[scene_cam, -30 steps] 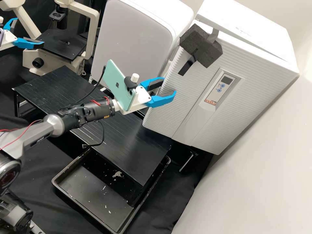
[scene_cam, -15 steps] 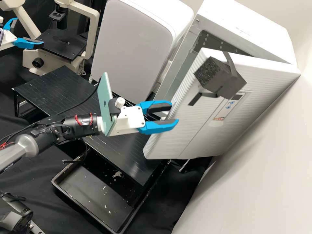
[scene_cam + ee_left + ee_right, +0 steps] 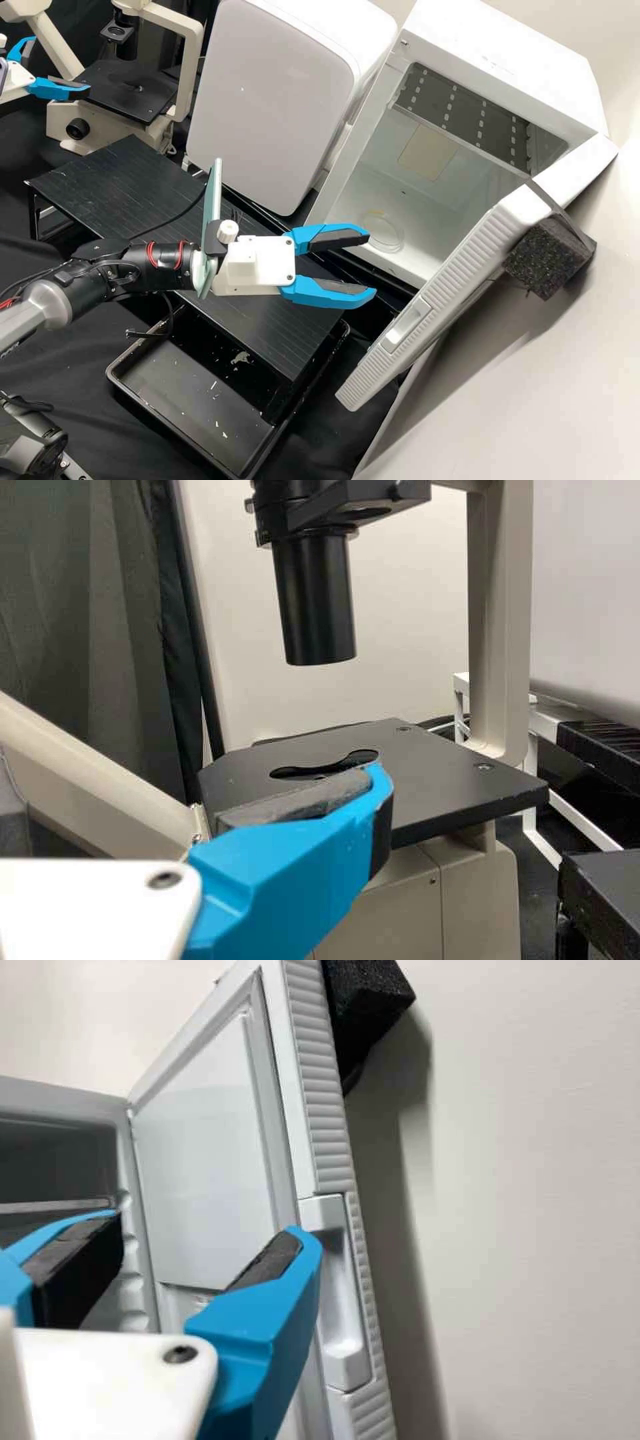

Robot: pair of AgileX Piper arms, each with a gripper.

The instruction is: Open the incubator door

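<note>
The incubator door [image 3: 433, 300] stands swung wide in the high view, its ribbed edge and recessed handle [image 3: 408, 325] facing outward and the white chamber [image 3: 427, 193] exposed. My right gripper [image 3: 371, 265] is open in front of the chamber, between the opening and the door, holding nothing. In the right wrist view, that gripper [image 3: 212, 1230] has its fingers apart before the door's inner panel [image 3: 200, 1160] and handle [image 3: 345, 1290]. My left gripper [image 3: 61, 65] stands open beside the microscope; in the left wrist view a finger of this gripper [image 3: 290, 870] overlaps the microscope stage [image 3: 440, 780].
A black foam block [image 3: 550, 257] is fixed to the door's outer face, close to the wall [image 3: 533, 413]. A white cabinet [image 3: 273, 100] stands left of the incubator. Below the right arm are a black shelf [image 3: 267, 320] and a black tray [image 3: 193, 380]. The microscope [image 3: 120, 90] stands farther back.
The door has swung from nearly closed to wide open, toward the wall, uncovering the chamber. My right gripper has turned and shifted slightly right and lower. The left one has not moved.
</note>
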